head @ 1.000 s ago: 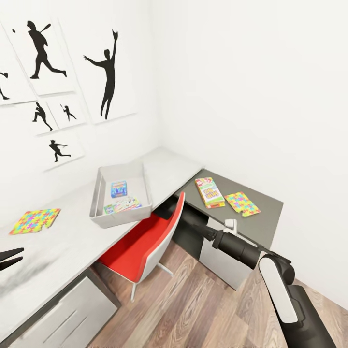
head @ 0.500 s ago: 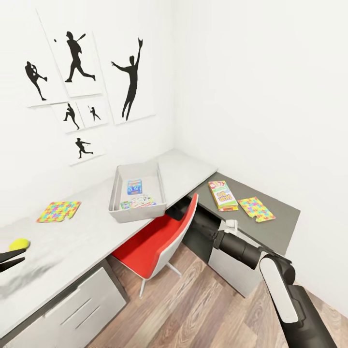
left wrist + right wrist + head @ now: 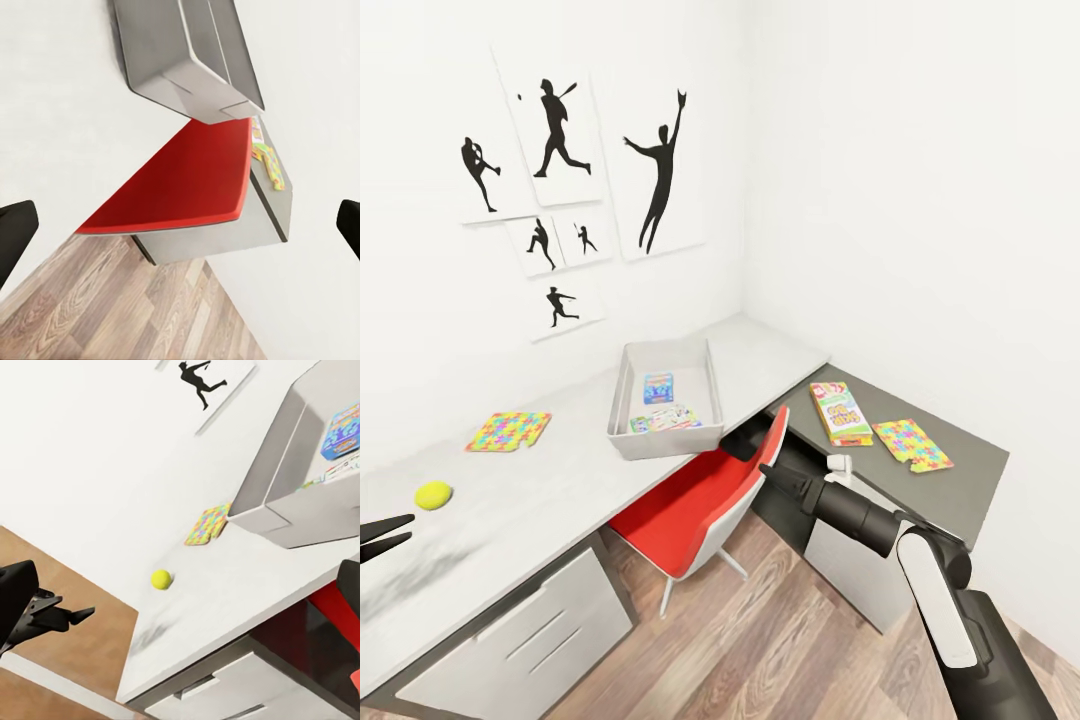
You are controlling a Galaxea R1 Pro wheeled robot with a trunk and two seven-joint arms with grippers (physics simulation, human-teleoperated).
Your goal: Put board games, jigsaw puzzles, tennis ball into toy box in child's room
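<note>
Bin [image 3: 666, 432] sits mid-desk with two game boxes [image 3: 658, 388] already inside. Still out — ball [image 3: 433, 494] at 9 o'clock of the bin, puzzle [image 3: 508, 431] between them, third game [image 3: 840, 411] and second puzzle [image 3: 911, 443] on the dark section at 3 o'clock. Left gripper [image 3: 384, 534] is spread wide, empty, near the ball. Right gripper [image 3: 773, 474] is over the chair [image 3: 700, 500]; you can't tell its opening from here. Ball looks like the step in hand: come down from above, centre the fingers on it, close slowly — it rolls.
</note>
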